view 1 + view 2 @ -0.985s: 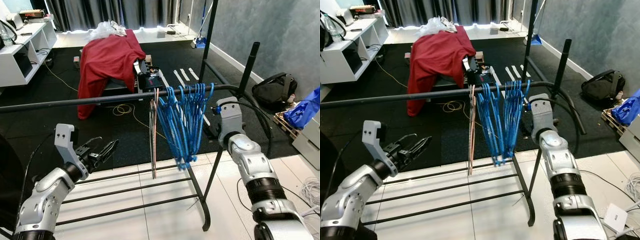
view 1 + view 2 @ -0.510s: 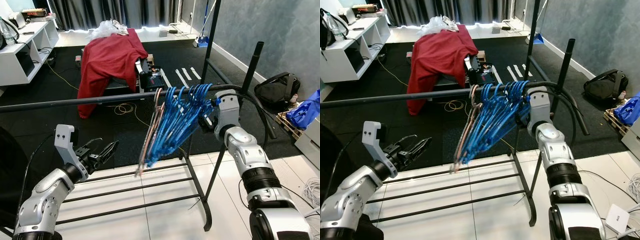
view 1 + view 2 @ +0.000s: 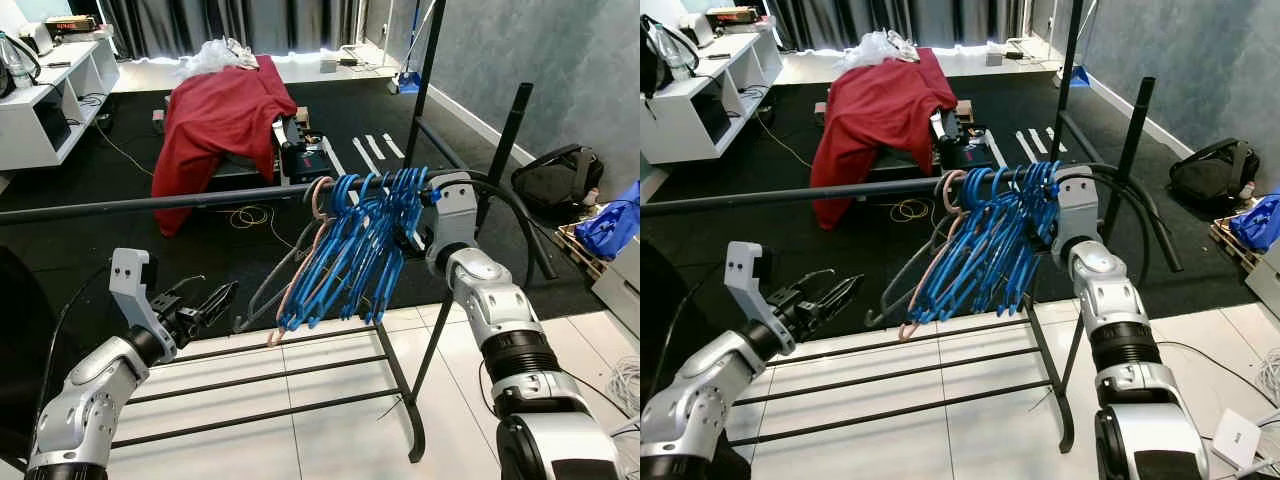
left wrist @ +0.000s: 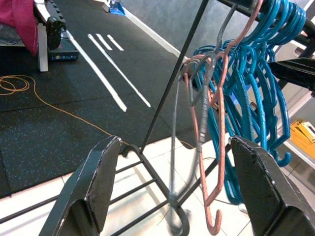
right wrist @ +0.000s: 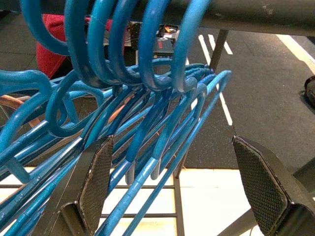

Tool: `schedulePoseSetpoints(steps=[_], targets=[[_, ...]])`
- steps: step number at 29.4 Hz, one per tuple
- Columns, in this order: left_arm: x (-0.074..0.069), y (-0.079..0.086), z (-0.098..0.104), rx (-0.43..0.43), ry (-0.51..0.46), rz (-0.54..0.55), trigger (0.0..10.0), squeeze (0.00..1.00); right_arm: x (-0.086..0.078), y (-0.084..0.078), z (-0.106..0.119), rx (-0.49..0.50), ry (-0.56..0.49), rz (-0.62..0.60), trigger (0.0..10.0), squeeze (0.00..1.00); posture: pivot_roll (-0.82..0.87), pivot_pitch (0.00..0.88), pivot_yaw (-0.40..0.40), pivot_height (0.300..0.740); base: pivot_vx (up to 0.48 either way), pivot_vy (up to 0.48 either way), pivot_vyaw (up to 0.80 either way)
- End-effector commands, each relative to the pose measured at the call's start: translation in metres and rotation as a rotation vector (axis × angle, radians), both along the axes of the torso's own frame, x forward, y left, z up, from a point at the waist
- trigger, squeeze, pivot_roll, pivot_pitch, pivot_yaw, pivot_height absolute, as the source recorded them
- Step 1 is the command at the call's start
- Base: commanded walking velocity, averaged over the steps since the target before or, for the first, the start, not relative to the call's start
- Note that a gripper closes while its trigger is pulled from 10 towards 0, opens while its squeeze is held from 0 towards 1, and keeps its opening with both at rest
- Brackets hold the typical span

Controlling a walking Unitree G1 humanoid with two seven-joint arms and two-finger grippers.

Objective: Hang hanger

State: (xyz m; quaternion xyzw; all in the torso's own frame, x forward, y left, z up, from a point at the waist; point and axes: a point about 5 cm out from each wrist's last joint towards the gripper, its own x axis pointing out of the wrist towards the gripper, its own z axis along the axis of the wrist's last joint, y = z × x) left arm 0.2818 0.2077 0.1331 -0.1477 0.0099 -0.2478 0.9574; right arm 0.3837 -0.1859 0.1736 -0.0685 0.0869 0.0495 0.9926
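Note:
Several blue hangers (image 3: 355, 255) hang by their hooks on the black rail (image 3: 150, 204), their lower ends swung out toward my left. A pink hanger (image 3: 300, 290) and a grey hanger (image 3: 262, 295) hang at the left end of the bunch. My right gripper (image 5: 174, 179) is up at the rail just right of the bunch. It is open, with the blue hooks (image 5: 147, 64) between and ahead of its fingers (image 5: 96, 182). My left gripper (image 3: 215, 300) is low on the left, open and empty, and points toward the pink hanger (image 4: 216, 123) and the grey hanger (image 4: 174, 147).
The rack's lower bars (image 3: 280, 375) run over white floor tiles, with a black upright post (image 3: 425, 70) behind. A red cloth (image 3: 215, 110) covers a bench farther back. A white shelf (image 3: 45, 100) stands at the far left. A black bag (image 3: 550, 175) and a blue bag (image 3: 612, 220) lie on the right.
The hangers went from hanging straight down to swinging out leftward, and the grey one has separated from the pink. My right gripper moved in closer to the rail. The left arm stayed put.

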Motion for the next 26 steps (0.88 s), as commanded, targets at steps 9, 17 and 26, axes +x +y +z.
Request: schedulePoseSetpoints(steps=[9, 17, 26], targets=[[0.000, 0.003, 0.000, -0.006, 0.003, 0.007, 10.0, 0.00, 0.002, -0.004, -0.017, -0.027, 0.131, -0.086, 10.0, 0.00, -0.01, 0.032, 0.001, 0.740, 0.000, 0.000, 0.00], [0.000, 0.002, 0.000, -0.006, 0.003, 0.005, 10.0, 0.00, -0.001, -0.008, -0.034, -0.029, 0.246, -0.106, 10.0, 0.00, -0.01, 0.028, -0.002, 0.740, 0.000, 0.000, 0.00], [0.000, 0.001, 0.000, -0.007, 0.002, 0.003, 10.0, 0.00, -0.001, -0.013, -0.031, -0.011, 0.233, -0.119, 0.0, 0.00, -0.01, 0.021, -0.006, 0.740, 0.000, 0.000, 0.00]])
